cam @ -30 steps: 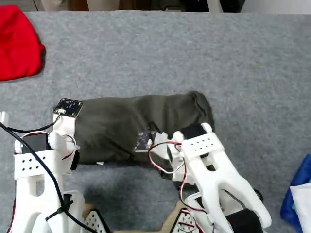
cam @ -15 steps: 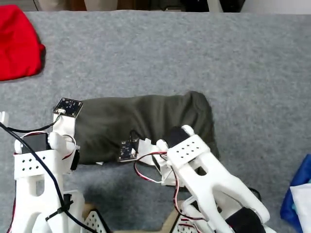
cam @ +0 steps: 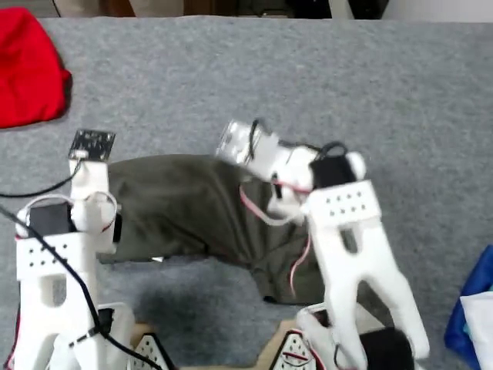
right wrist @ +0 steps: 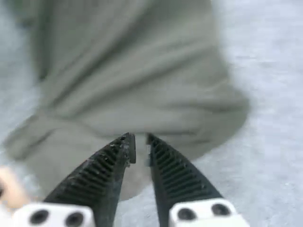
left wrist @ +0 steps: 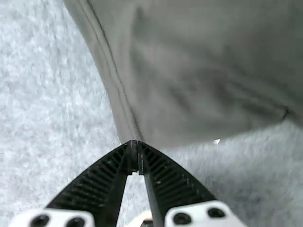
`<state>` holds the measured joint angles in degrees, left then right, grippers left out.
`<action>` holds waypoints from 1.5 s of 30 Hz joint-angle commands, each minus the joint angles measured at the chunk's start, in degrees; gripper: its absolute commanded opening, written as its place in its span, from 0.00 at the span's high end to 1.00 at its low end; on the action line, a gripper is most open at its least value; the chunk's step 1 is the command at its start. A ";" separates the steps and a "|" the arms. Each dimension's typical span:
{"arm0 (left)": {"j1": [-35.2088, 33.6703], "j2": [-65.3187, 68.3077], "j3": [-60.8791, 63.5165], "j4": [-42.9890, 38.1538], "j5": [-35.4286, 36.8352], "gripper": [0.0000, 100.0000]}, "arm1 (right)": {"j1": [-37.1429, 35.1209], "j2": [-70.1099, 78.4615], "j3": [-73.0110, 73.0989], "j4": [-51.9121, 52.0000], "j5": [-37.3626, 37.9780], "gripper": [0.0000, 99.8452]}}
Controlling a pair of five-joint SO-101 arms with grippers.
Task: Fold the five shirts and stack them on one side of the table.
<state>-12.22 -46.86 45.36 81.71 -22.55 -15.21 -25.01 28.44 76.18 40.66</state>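
Two white arms stand at the table's (cam: 347, 85) near edge. Olive shirt (cam: 177, 208) lies on the near-middle of the table, just beyond the arm bases, spanning from one arm to the other. It is dull olive-grey, unfolded and rumpled, a long band across the table. The left part is fairly flat. The right part is bunched into creases, with a loose flap hanging toward the table's near edge. The stitched hem runs along its left side, and there is a small white tag (left wrist: 216, 141) at its near edge.

Left gripper (left wrist: 134, 149) is at the shirt's near-left hem, fingers pressed tip to tip above the hem edge. Right gripper (right wrist: 140, 142) is over the shirt's middle-right, fingers a narrow slit apart and empty.

Blue fabric (cam: 474, 301) is at the table's right edge. Red shirt (cam: 27, 69) is heaped at the table's far-left corner, well apart from the olive one.
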 commanded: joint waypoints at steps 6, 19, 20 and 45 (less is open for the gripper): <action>6.77 25.45 -13.54 -7.21 6.95 0.98 | 3.91 25.80 -16.84 -9.85 -4.57 0.97; 7.82 67.21 -46.77 -7.21 6.51 0.98 | 11.21 72.57 -65.54 -11.52 -11.52 0.97; 7.82 70.11 -50.29 -5.71 6.51 0.98 | 11.56 75.47 -71.16 -10.02 -12.04 0.97; 2.02 95.16 -102.42 19.08 5.19 0.98 | 10.24 82.86 -122.51 26.29 -20.66 0.99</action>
<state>-9.67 51.16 -55.12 100.09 -17.27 -4.48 64.04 -91.82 101.32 22.64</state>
